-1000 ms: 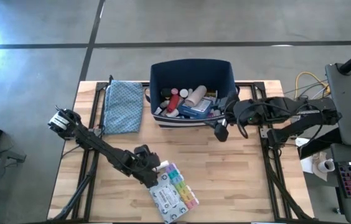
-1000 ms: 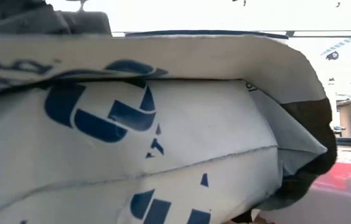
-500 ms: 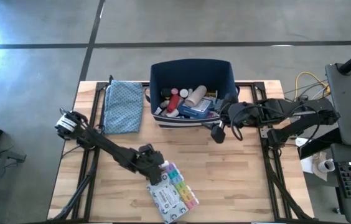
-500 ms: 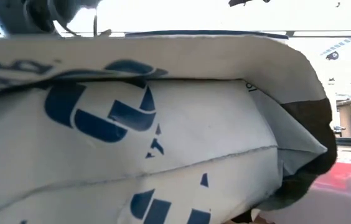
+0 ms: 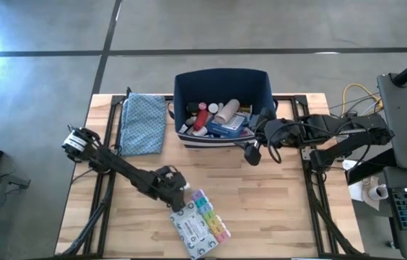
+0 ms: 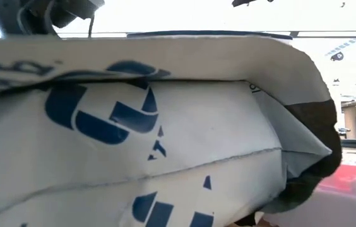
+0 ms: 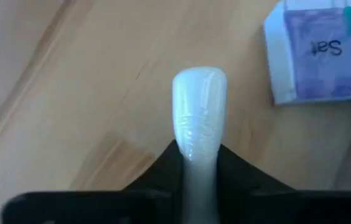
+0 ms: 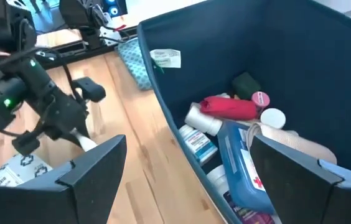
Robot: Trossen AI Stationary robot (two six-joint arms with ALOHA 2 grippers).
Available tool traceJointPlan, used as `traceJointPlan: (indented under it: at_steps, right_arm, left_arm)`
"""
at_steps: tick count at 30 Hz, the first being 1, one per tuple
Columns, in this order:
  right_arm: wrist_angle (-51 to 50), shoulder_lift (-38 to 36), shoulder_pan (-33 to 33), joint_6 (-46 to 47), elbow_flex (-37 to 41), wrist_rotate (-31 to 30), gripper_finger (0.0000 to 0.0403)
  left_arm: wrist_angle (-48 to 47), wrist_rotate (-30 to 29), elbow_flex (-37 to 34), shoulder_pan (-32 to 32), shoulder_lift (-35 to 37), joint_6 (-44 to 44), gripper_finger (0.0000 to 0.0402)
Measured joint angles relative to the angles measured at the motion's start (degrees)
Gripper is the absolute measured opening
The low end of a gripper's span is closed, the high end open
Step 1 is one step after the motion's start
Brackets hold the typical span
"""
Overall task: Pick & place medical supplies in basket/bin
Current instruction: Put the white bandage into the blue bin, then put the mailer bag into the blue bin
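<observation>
- One blue patterned cloth (image 5: pixel 143 123) lies on the tabletop (image 5: pixel 276 209) beside the navy bin (image 5: pixel 221 81).
- The grey-white packet (image 6: pixel 140 139) blocks nearly all of the low view.
- Three supplies remain outside: a small white tube, plus packet and pill organiser (image 5: pixel 208 212), touching.
- Left pincer (image 5: pixel 175 193) is clenched on the tube, beside them.
- Right pincer (image 5: pixel 255 152) is released at the bin's corner.
</observation>
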State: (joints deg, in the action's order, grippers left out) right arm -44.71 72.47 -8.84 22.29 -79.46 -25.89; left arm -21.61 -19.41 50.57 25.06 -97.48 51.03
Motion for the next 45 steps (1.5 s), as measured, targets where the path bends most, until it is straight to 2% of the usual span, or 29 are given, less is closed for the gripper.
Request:
traceJointPlan:
  at_steps: [2,6,9,11,14,19,22,25,28,31,35,40,45]
  right_arm:
    - [0.16,-0.03,0.00,0.01,0.00,-0.06,0.0329]
    - [0.19,-0.09,0.00,-0.30,-0.33,-0.04,0.0329]
    - [0.31,-0.15,0.00,-1.42,-0.80,-0.12,0.0329]
    - [0.41,-0.30,0.00,-2.37,-1.01,-0.23,0.0329]
    - [0.42,-0.37,0.00,-3.03,-1.55,-0.24,0.0329]
    - [0.42,-0.47,0.00,-3.43,-1.97,-1.25,0.0329]
    - [0.37,-0.48,0.00,-3.44,-2.14,-1.29,0.0329]
    - [0.18,-0.49,-0.02,-3.12,-2.48,-1.27,0.0329]
    - [-0.07,-0.91,-0.49,-2.96,-2.69,-1.29,0.0329]
    - [-0.17,-1.75,-1.56,-2.11,-2.73,-1.29,0.0329]
    - [-3.32,-3.13,-3.55,0.48,-2.78,-2.92,0.0329]
    - [-10.20,-4.37,-6.03,4.16,-2.75,-10.68,0.0329]
    - [-11.51,-4.90,-6.24,4.31,-2.73,-11.97,0.0329]
  left_arm:
    - [-2.07,0.52,-0.02,-0.09,2.10,2.78,0.0027]
    - [-1.89,0.47,0.15,0.07,8.52,4.49,0.0027]
    - [-1.71,-0.52,3.05,0.13,14.33,3.88,0.0031]
    - [-1.07,-3.56,6.45,0.13,17.84,1.11,0.0035]
    - [2.44,-9.06,12.65,0.07,21.67,-7.93,0.0035]
    - [8.91,-16.50,23.85,-2.08,23.26,-31.13,0.0033]
    - [7.61,-18.42,29.39,-7.91,22.11,-40.45,0.0033]
    - [3.88,-15.66,32.99,-17.30,19.92,-43.31,0.0038]
    - [2.85,-15.24,33.96,-26.44,16.94,-43.60,0.0062]
    - [2.57,-15.16,33.99,-33.87,13.77,-43.78,0.0110]
    - [2.50,-11.19,33.92,-38.61,10.66,-35.88,0.0188]
    - [1.29,-10.22,33.92,-36.65,11.56,-32.79,0.0254]
    - [0.04,-10.20,33.92,-28.00,17.21,-31.82,0.0270]
